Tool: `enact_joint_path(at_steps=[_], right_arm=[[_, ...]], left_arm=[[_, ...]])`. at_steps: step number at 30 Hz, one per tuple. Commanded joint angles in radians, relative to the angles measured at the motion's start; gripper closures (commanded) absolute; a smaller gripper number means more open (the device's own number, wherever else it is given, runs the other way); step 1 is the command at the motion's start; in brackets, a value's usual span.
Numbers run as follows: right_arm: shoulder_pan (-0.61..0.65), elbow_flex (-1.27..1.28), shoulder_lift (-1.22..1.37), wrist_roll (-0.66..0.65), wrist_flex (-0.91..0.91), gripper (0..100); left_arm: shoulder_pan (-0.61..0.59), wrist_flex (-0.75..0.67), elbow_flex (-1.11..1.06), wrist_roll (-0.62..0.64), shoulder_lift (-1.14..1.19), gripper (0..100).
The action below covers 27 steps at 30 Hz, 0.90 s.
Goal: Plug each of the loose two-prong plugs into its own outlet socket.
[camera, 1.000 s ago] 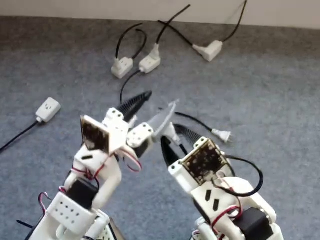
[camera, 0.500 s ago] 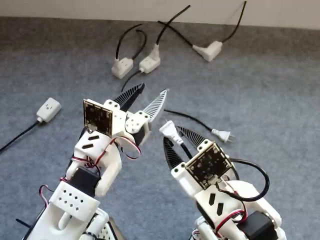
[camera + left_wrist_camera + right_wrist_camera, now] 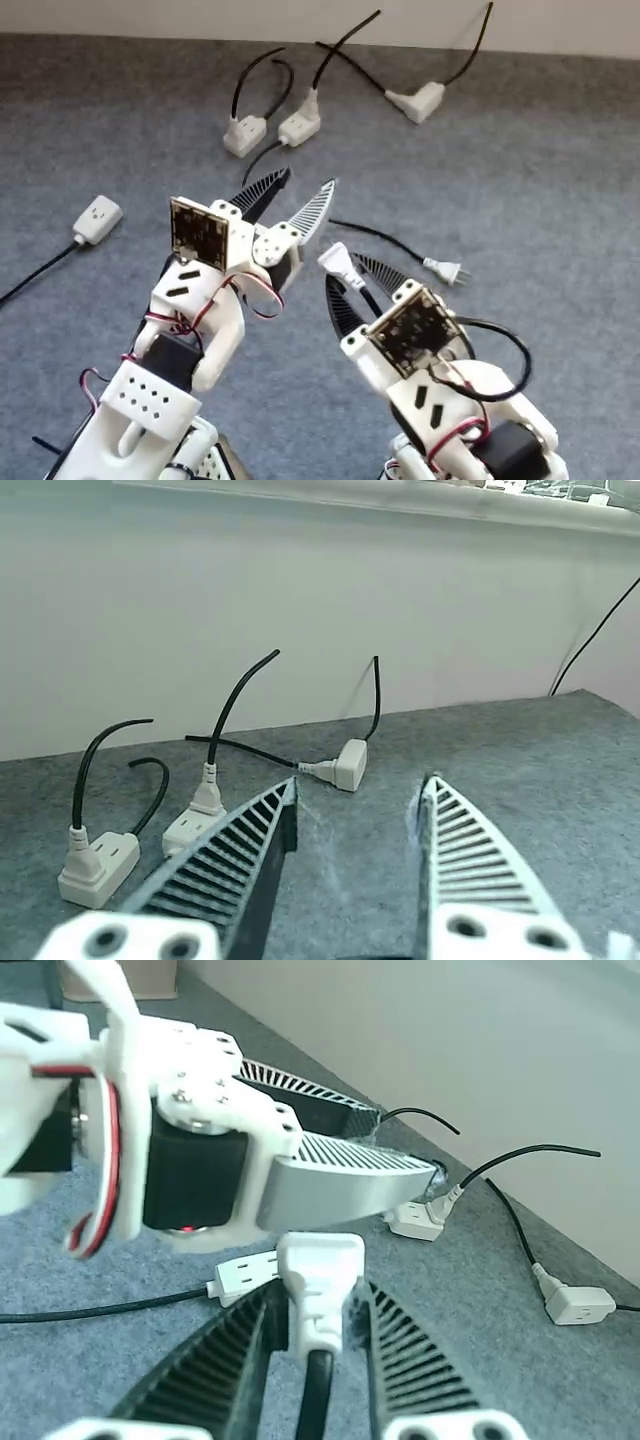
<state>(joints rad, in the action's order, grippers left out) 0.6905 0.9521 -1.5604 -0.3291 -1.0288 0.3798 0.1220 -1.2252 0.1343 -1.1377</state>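
In right gripper (image 3: 318, 1305), white plug (image 3: 320, 1260)

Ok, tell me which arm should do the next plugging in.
Right. Its gripper is shut on a white plug, so it can go straight to a socket. The left gripper is open and empty, with nothing to insert.

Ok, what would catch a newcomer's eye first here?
The right gripper, mid-scene, is shut on a white plug with its black cord running back. Beside it the left gripper stands open, aimed toward the sockets farther back, and a loose two-prong plug lies near the right gripper.
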Motion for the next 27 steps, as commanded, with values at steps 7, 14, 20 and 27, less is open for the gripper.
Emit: enact_joint_path(at_steps=[7,14,20,27], right_arm=[[-0.050,0.107,-0.004,-0.023,0.159,92.6],[-0.050,0.084,-0.005,-0.008,0.153,92.6],[-0.050,0.064,-0.005,0.018,0.128,92.6],[-0.054,0.073,-0.004,0.018,0.128,92.6]], left_arm=[[0.044,0.138,0.022,0.101,-0.259,79],[0.099,0.161,-0.022,0.100,-0.274,79],[0.097,0.161,-0.022,0.100,-0.265,79],[0.088,0.161,-0.021,0.100,-0.274,79]])
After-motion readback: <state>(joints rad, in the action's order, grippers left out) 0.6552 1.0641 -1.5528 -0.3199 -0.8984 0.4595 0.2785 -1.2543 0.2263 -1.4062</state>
